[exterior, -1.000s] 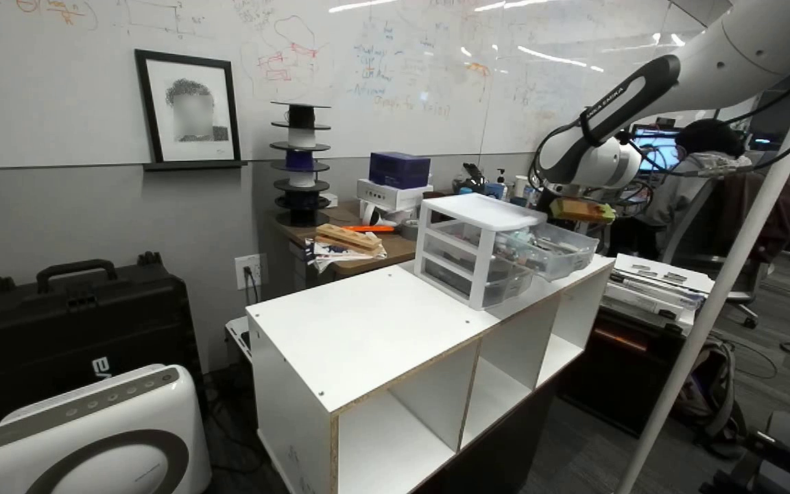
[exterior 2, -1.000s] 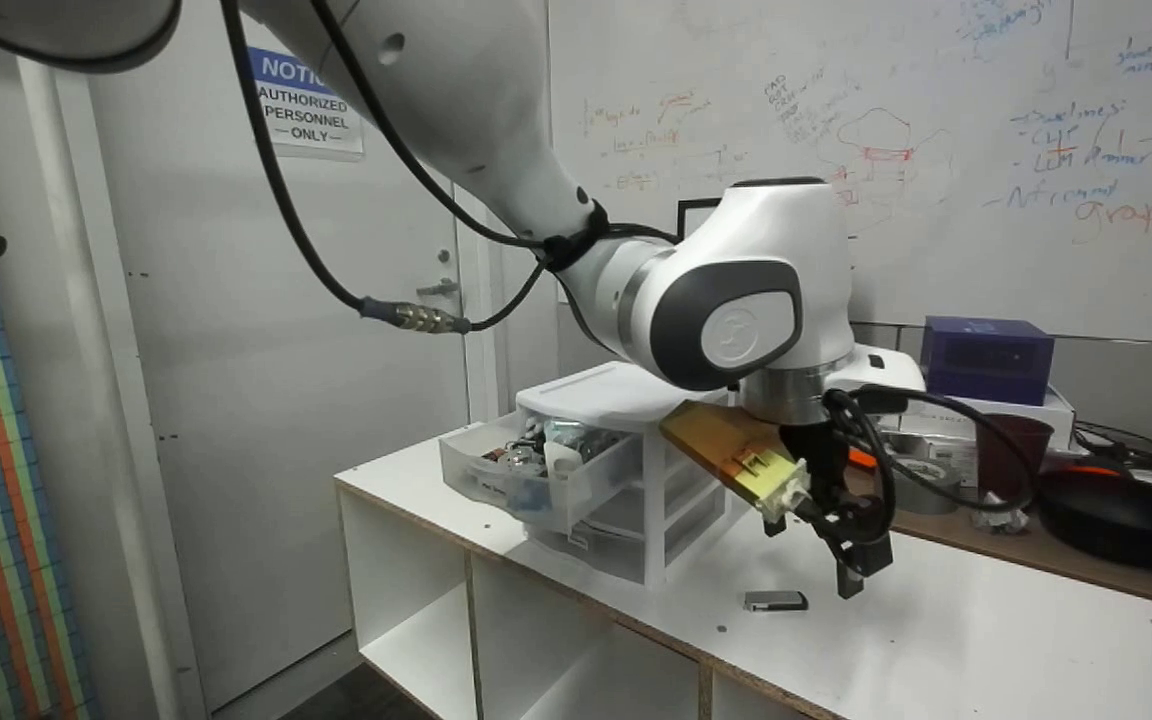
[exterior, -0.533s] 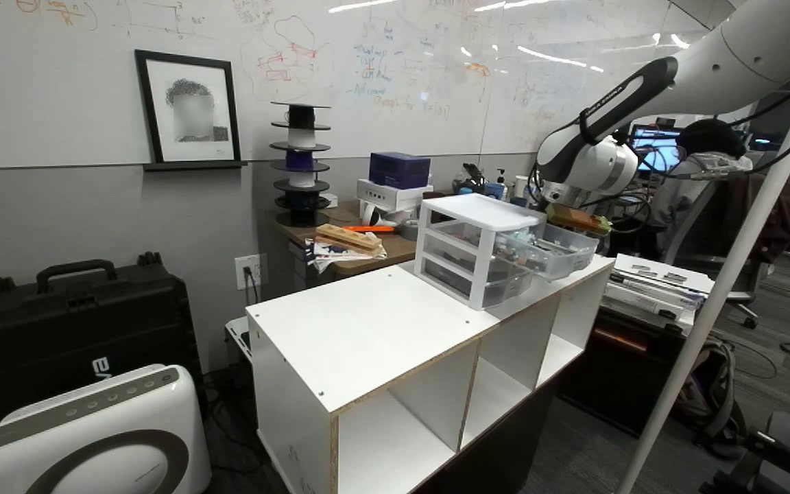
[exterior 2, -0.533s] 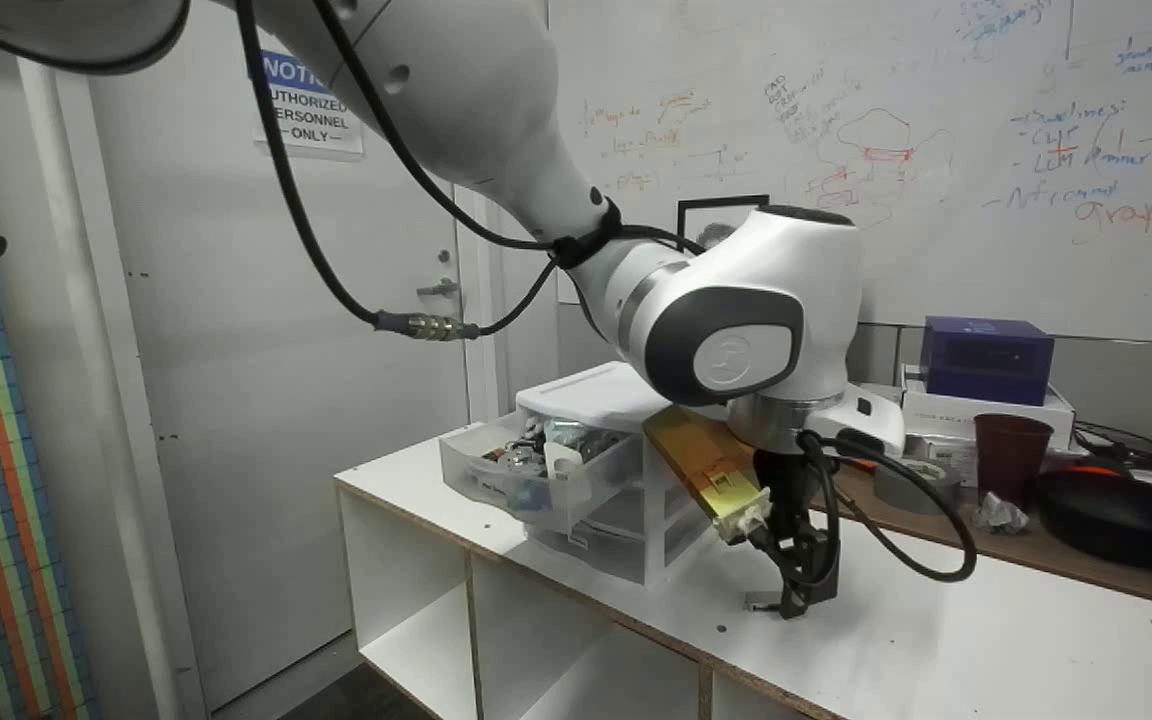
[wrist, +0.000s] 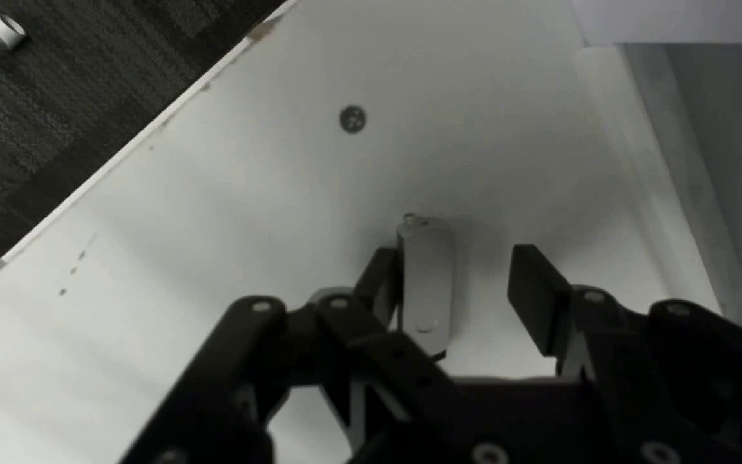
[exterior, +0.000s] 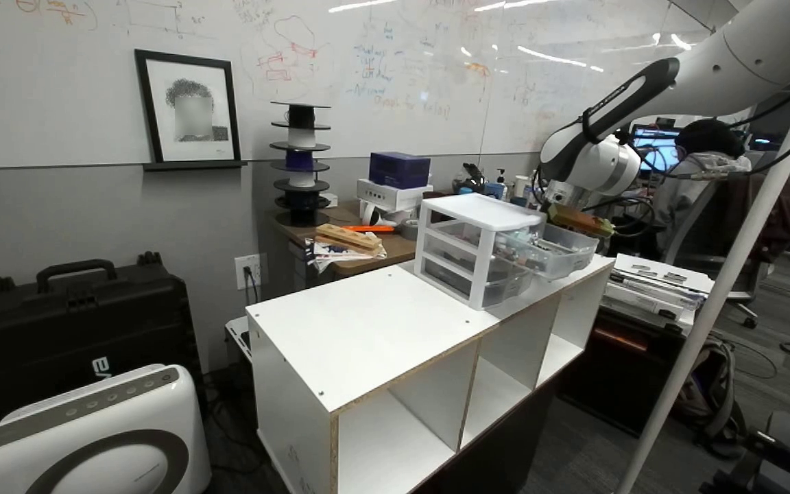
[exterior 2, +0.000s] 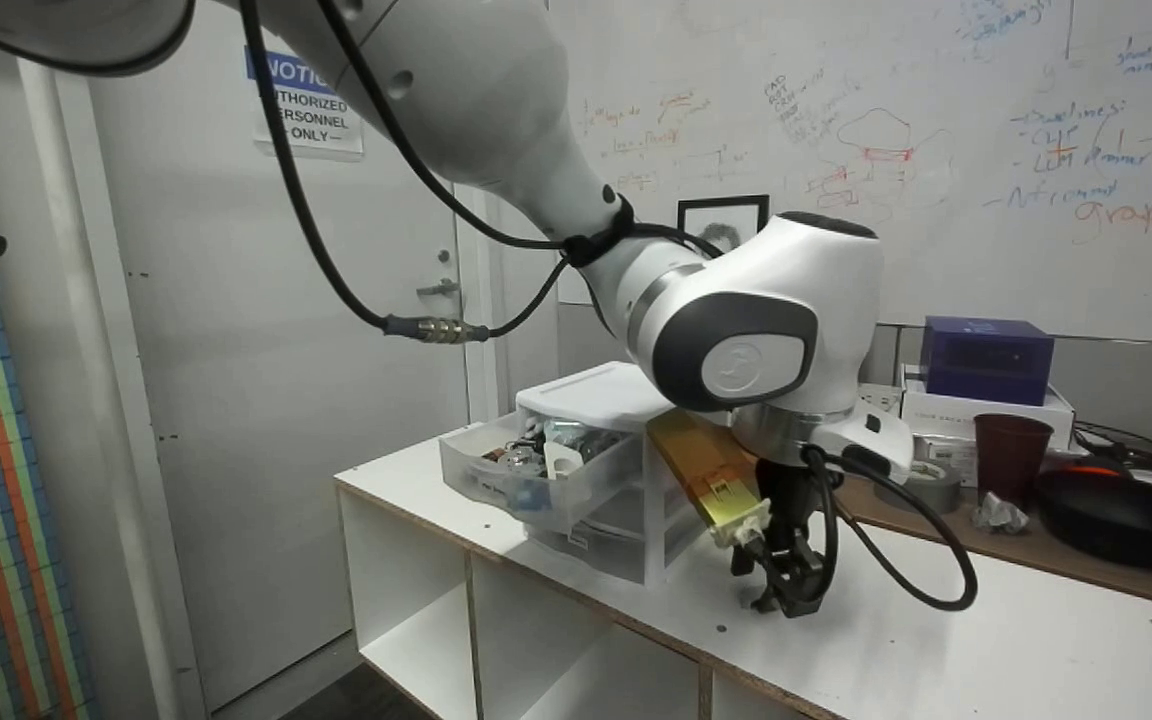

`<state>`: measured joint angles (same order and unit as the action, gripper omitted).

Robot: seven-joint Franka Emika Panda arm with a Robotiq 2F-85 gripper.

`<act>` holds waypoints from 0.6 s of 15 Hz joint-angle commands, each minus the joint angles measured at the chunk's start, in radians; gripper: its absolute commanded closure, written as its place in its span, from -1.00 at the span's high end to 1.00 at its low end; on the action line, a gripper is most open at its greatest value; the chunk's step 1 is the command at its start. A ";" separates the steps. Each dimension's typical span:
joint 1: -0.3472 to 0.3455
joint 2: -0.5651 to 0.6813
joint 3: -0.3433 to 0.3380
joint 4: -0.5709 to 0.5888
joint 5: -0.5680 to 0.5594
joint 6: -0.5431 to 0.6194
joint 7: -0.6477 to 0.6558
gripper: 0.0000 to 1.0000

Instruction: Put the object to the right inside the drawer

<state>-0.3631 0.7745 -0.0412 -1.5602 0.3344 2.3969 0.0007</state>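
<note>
Gray object [wrist: 428, 283] on shelf [wrist: 248, 161] between 2 parted jaws; top drawer [exterior 2: 474, 476] out.

Bright streaks are mirrored in whiteboard [exterior: 395, 75] up top, both ext. views; portrait face [exterior: 193, 118] is blurred. In wrist view, bench [wrist: 216, 232] is unevenly lit: brightest lower L, greyer upper R, soft shadows; carpet [wrist: 75, 116] is nr-black; end effector [wrist: 459, 290] is underexposed & slightly out of focus.
</note>
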 commanded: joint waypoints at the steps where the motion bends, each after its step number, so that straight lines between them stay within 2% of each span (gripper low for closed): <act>1: -0.008 0.012 -0.006 0.024 0.011 -0.029 0.008 -0.59; 2: -0.008 0.010 -0.012 0.021 0.006 -0.035 0.008 -0.77; 4: -0.008 -0.005 -0.019 0.008 0.000 -0.052 0.009 -0.95; 5: -0.003 -0.015 -0.026 -0.002 -0.011 -0.065 0.007 -0.88; 9: 0.037 -0.095 -0.060 -0.061 -0.070 -0.124 0.027 -0.88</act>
<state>-0.3671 0.7603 -0.0648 -1.5637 0.3125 2.3218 0.0007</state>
